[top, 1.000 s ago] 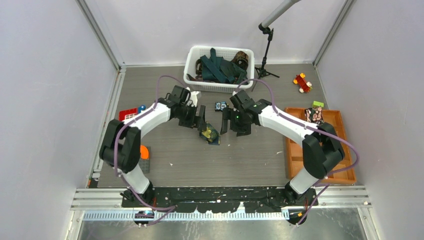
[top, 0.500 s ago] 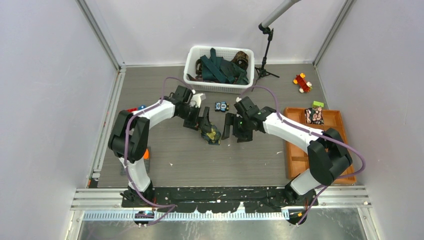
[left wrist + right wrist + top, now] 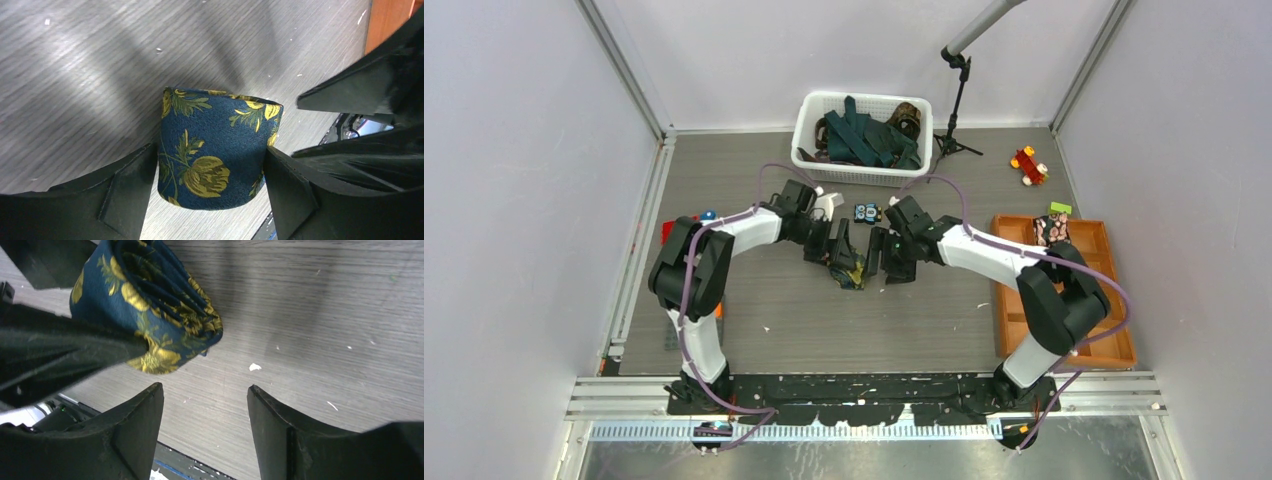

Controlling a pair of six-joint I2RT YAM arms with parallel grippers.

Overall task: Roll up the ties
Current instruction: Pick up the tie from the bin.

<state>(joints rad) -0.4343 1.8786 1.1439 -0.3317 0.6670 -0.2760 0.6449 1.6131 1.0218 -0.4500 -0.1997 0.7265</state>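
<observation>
A navy tie (image 3: 850, 269) with yellow flower print stands rolled up on the grey table just ahead of both arms. My left gripper (image 3: 210, 156) is closing around this roll (image 3: 215, 150), one finger at each side. The right gripper (image 3: 205, 390) is open with nothing between its fingers, just right of the roll (image 3: 145, 305), which shows its coiled end. In the top view the left gripper (image 3: 840, 252) and right gripper (image 3: 880, 262) face each other across the roll. More ties, dark teal (image 3: 859, 138) and brown-patterned (image 3: 908, 114), lie heaped in a white basket (image 3: 807, 118) at the back.
A small toy sits just behind the grippers. An orange tray (image 3: 1014, 310) holding a patterned item (image 3: 1053, 231) is at the right. A red toy (image 3: 1027, 165) and a black stand (image 3: 954, 125) are at the back right. Coloured bricks (image 3: 686, 226) lie by the left arm.
The right gripper has stayed close to the rolled tie, its jaws a little narrower. The left arm's elbow has swung inward while its gripper has come down around the roll.
</observation>
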